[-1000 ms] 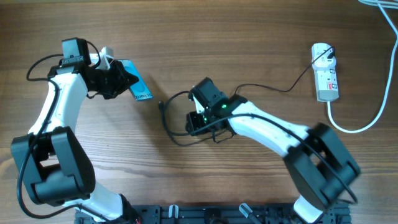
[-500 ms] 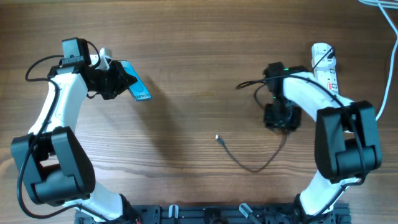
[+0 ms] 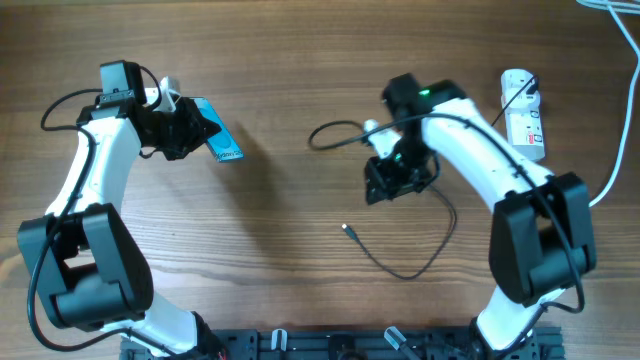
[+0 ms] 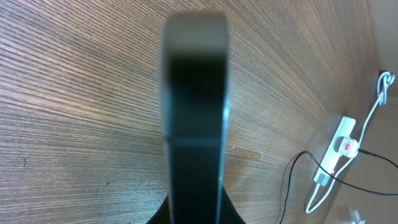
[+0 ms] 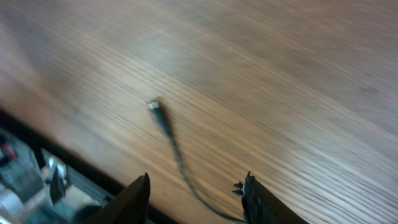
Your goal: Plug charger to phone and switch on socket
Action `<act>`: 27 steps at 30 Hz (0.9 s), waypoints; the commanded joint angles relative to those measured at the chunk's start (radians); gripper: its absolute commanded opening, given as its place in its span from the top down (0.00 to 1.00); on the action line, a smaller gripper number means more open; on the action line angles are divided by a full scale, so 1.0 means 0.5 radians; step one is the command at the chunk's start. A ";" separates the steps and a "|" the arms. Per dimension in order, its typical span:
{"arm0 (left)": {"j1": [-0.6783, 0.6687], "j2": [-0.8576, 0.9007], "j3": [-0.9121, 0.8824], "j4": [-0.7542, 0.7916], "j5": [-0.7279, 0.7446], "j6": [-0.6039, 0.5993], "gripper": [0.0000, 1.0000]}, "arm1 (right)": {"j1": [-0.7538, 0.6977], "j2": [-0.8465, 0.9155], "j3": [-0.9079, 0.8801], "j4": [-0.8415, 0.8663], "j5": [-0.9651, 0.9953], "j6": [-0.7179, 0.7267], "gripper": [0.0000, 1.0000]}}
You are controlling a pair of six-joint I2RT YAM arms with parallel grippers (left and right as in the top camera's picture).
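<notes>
My left gripper (image 3: 192, 130) is shut on the phone (image 3: 222, 143), holding it above the table at the far left. In the left wrist view the phone (image 4: 194, 106) shows edge-on as a dark slab between the fingers. The charger cable (image 3: 400, 272) lies in a loose curve on the table, and its metal-tipped connector (image 3: 347, 230) lies free. Its black plug (image 3: 528, 97) sits in the white socket (image 3: 523, 120) at the far right. My right gripper (image 3: 393, 180) is open and empty above the table. In the right wrist view the connector (image 5: 154, 106) lies ahead of the open fingers (image 5: 198, 183).
The socket's thick white cord (image 3: 610, 165) loops along the right edge. The socket (image 4: 340, 146) and the black cable (image 4: 291, 180) show at the right of the left wrist view. The robot's own black cables arch near the right arm (image 3: 335, 132). A black rail (image 3: 340, 345) runs along the table's front edge.
The right arm swung right towards the socket, leaving the connector on the table, then came back left to above the cable. The left arm and phone have not moved.
</notes>
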 commanded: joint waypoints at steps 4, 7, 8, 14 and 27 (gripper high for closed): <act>0.008 -0.034 0.017 0.007 0.018 -0.011 0.96 | 0.422 -0.056 -0.275 0.182 0.413 0.269 0.47; 0.008 -0.034 0.017 0.007 0.019 -0.012 0.96 | 0.572 -0.055 -0.443 0.346 0.440 0.282 0.39; 0.008 -0.034 0.017 0.007 0.019 -0.012 0.96 | 0.615 -0.054 -0.497 0.410 0.488 0.314 0.38; 0.008 -0.034 0.016 0.007 0.019 -0.012 0.96 | 0.762 -0.052 -0.719 0.686 1.127 0.443 0.36; 0.008 -0.034 0.016 0.007 0.019 -0.012 0.96 | 0.713 -0.053 -0.719 1.128 1.517 0.470 0.58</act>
